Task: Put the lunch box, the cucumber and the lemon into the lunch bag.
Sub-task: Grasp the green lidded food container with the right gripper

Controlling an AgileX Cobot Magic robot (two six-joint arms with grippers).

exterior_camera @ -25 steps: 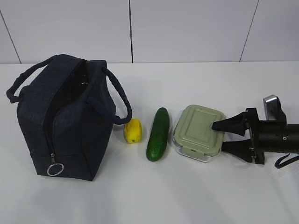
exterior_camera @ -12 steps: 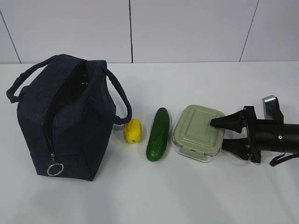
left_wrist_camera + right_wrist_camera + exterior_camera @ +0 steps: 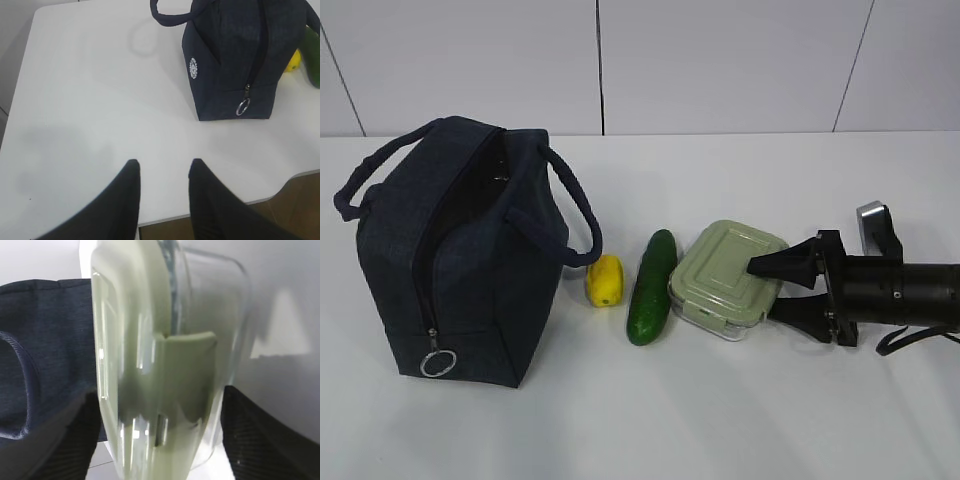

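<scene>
The lunch box (image 3: 725, 280), clear with a sage-green lid, sits tilted in my right gripper (image 3: 760, 290), which is shut on it with one finger over the lid and one under the base. Its left edge touches the dark green cucumber (image 3: 650, 288). The yellow lemon (image 3: 605, 280) lies between the cucumber and the navy lunch bag (image 3: 460, 270), whose top zipper is open. In the right wrist view the lunch box (image 3: 150, 365) fills the space between the fingers, with the bag (image 3: 45, 330) behind it. My left gripper (image 3: 162, 165) is open and empty, well short of the bag (image 3: 230, 50).
The bag's padded handles (image 3: 575, 215) arch over its opening and a silver ring pull (image 3: 438, 362) hangs at its front lower end. The table edge (image 3: 280, 187) runs just beyond my left fingers. A white wall stands behind the table.
My right gripper has moved left with the lunch box, which is now tilted and has nudged the cucumber slightly left. The bag, the lemon and the left gripper have not moved.
</scene>
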